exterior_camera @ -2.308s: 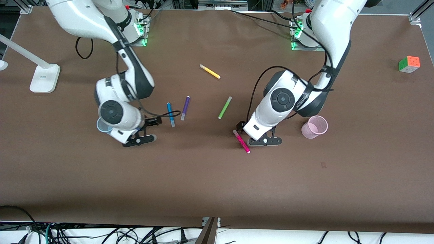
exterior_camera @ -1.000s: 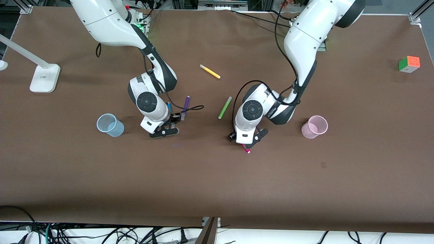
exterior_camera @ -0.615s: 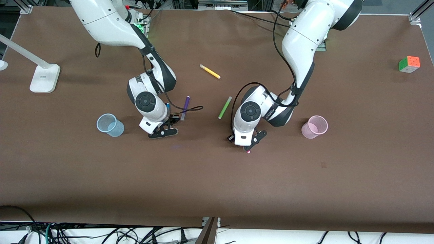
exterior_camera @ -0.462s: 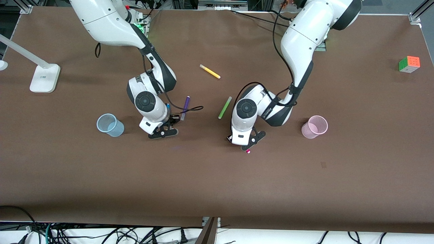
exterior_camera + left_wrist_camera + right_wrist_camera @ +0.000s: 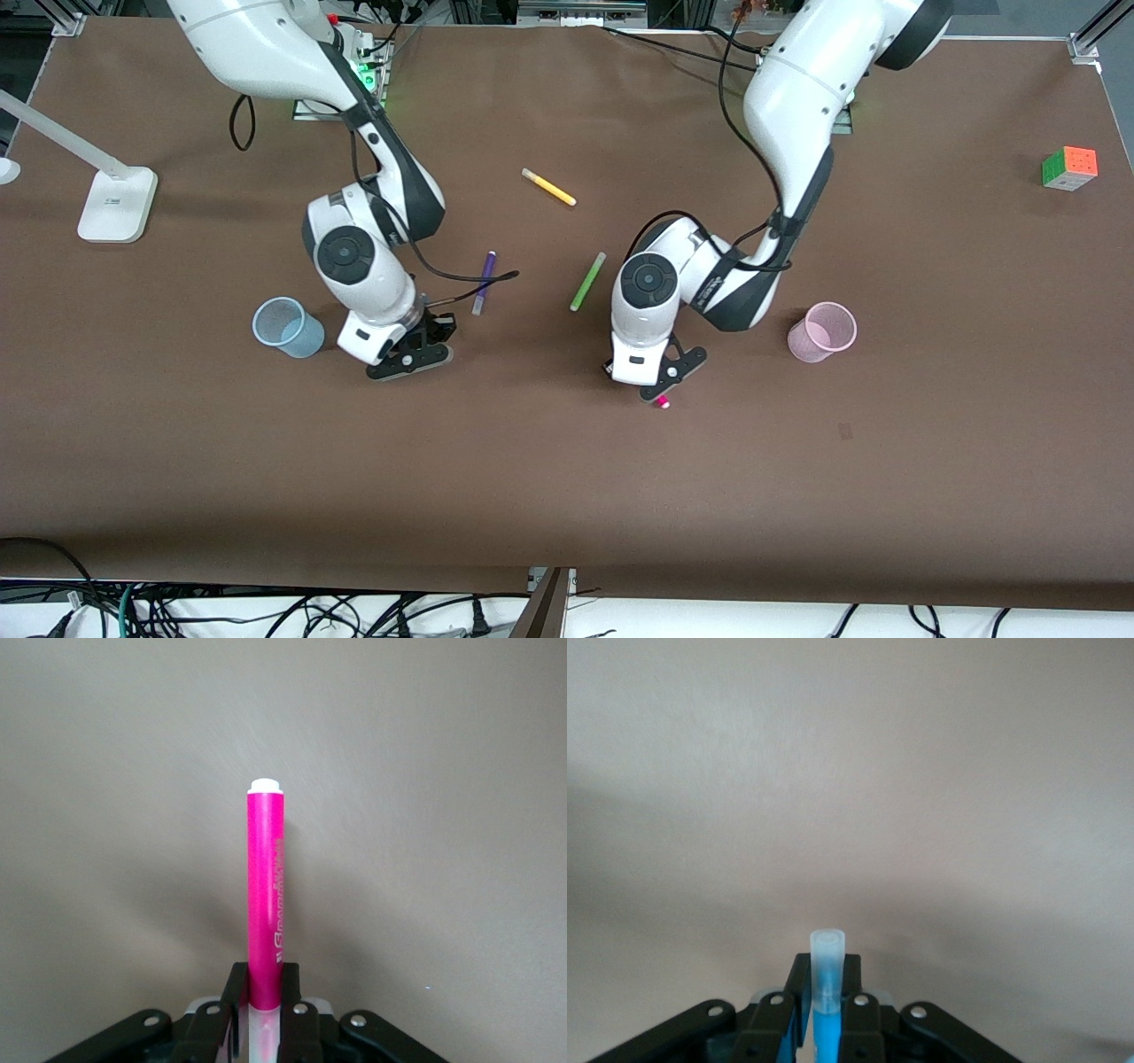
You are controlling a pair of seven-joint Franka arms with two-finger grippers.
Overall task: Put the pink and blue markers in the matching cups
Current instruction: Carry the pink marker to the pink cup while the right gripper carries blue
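My left gripper (image 5: 660, 377) is shut on the pink marker (image 5: 265, 895) near its pale end. The white end sticks out past the fingers, and its tip (image 5: 663, 403) shows below the hand in the front view. The gripper is over bare table between the lime green pen and the pale pink cup (image 5: 822, 331). My right gripper (image 5: 409, 350) is shut on the blue marker (image 5: 827, 961), whose clear cap pokes out between the fingers. It is over the table beside the pale blue cup (image 5: 285, 327). The blue marker is hidden under the hand in the front view.
A dark purple pen (image 5: 484, 283), a lime green pen (image 5: 587, 281) and a yellow pen (image 5: 548, 187) lie mid-table. A colour cube (image 5: 1069, 167) sits at the left arm's end. A white lamp base (image 5: 116, 204) stands at the right arm's end.
The right gripper has taken the blue marker from beside the purple pen and moved toward the blue cup. The left gripper has picked up the pink marker and shifted slightly toward the pink cup.
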